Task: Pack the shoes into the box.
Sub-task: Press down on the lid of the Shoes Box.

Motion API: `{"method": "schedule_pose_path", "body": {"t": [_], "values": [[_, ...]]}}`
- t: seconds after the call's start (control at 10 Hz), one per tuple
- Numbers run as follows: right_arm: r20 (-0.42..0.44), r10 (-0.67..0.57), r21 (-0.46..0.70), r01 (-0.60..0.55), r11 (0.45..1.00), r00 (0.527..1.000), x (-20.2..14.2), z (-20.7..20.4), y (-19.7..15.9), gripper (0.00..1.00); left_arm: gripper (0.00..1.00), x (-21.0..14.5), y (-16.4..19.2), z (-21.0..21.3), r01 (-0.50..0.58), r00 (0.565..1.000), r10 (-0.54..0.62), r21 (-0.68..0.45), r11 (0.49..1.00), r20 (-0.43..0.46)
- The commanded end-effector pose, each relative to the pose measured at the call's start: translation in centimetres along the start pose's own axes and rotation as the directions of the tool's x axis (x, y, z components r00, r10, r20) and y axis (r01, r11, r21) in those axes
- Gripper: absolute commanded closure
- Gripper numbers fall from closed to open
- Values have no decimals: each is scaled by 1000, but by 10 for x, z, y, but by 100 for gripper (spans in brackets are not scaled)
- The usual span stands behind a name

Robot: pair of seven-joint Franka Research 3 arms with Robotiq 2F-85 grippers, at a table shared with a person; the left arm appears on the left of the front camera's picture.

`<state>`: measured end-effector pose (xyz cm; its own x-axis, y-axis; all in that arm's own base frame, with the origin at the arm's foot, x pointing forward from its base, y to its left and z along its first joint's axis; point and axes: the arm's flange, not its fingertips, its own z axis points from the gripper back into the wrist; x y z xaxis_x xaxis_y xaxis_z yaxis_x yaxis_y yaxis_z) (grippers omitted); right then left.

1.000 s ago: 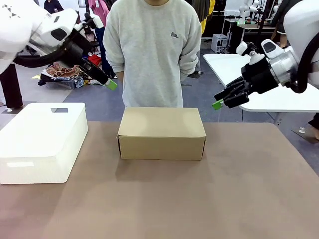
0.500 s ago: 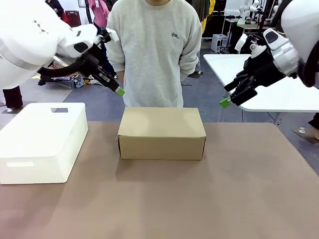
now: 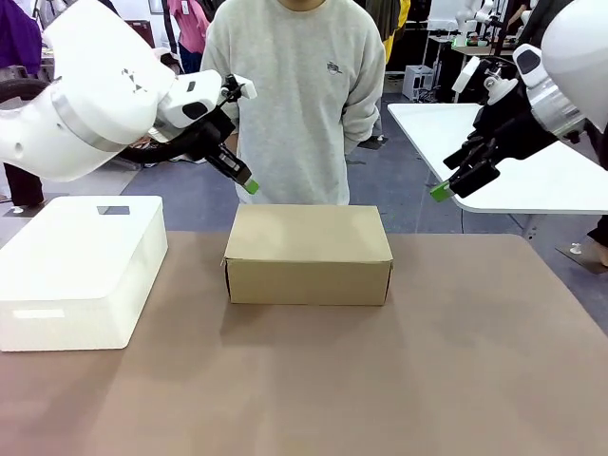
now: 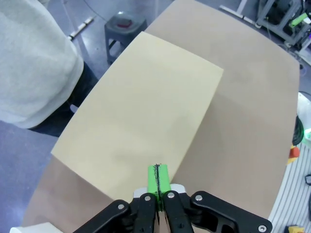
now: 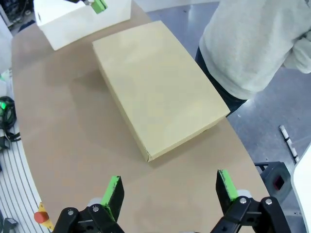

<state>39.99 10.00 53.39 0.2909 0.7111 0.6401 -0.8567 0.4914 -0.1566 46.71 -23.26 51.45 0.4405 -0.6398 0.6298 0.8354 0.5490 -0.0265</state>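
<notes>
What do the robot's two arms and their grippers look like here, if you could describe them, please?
Both arms have glossy white rounded shells with grey joint rings and black cables near the wrists. The left gripper and the right gripper are black, jointed two-finger units tipped with bright green pads.

Two bulky white arms with rounded glossy shells. Left gripper (image 3: pixel 249 186): black linkage, green pads, silver screws at the finger joints. Right gripper (image 3: pixel 440 192): same build, black cable looping behind the wrist. Person (image 3: pixel 293 95): light grey sweatshirt, small dark chest logo.
</notes>
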Motion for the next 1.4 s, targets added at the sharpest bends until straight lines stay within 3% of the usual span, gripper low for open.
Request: {"method": "schedule_pose_path", "body": {"t": [0.0, 0.6, 0.9, 1.3], "values": [[-11, -20, -15, 20, 1000, 1000, 1, -2, 6, 0, 100, 5, 1, 4, -18, 1000, 18, -34, 999, 13], [8, 7, 17, -7, 1000, 1000, -1, 1, -1, 0, 100, 4, 0, -1, -2, 1000, 2, -13, 1000, -2], [-5, -32, -57, 32, 998, 999, 5, 14, 5, 0, 100, 22, 5, -23, -135, 991, 136, 10, 991, -13], [12, -48, -112, 50, 993, 999, 1, 26, 13, 0, 100, 41, 13, -61, -157, 986, 157, 9, 988, -51]]}}
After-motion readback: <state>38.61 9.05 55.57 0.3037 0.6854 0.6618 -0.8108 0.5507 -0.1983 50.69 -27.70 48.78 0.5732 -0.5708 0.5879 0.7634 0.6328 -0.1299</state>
